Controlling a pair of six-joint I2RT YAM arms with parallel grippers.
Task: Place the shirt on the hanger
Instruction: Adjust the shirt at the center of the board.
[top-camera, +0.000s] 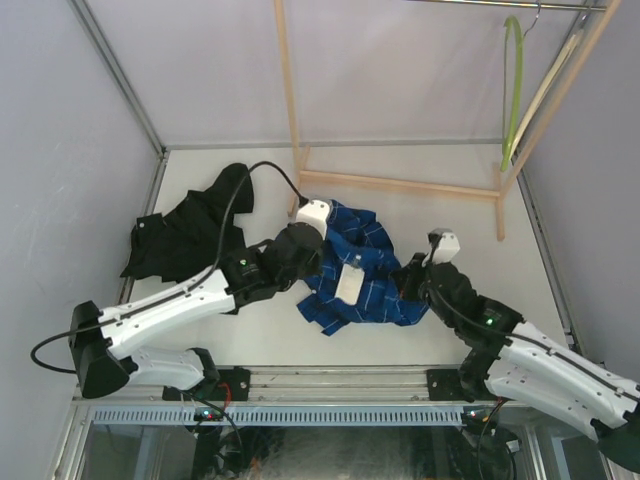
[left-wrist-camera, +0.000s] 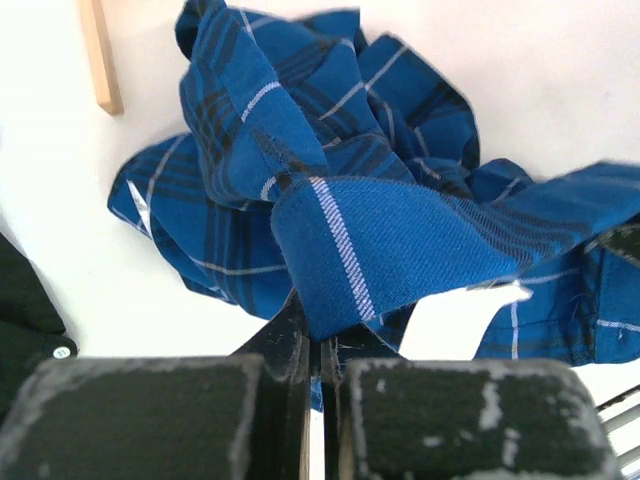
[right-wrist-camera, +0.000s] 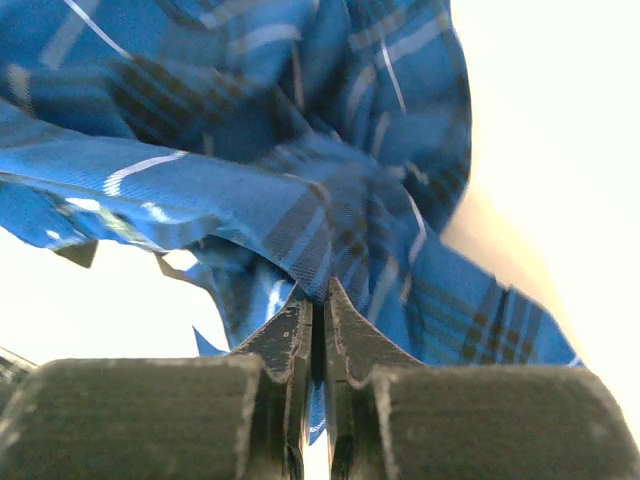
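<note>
The blue plaid shirt (top-camera: 355, 270) lies bunched in the middle of the table, a white tag (top-camera: 350, 281) on top. My left gripper (top-camera: 312, 262) is shut on the shirt's left edge; in the left wrist view the fabric (left-wrist-camera: 380, 230) rises from between the closed fingers (left-wrist-camera: 288, 340). My right gripper (top-camera: 410, 278) is shut on the shirt's right edge; in the right wrist view the cloth (right-wrist-camera: 300, 200) is pinched at the fingertips (right-wrist-camera: 345, 325). The lime-green hanger (top-camera: 514, 85) hangs from the rail at the top right.
A black garment (top-camera: 190, 235) lies at the left, under my left arm. A wooden rack (top-camera: 400, 185) stands at the back, its base bar just behind the shirt. A pale hanger (top-camera: 548, 85) hangs beside the green one.
</note>
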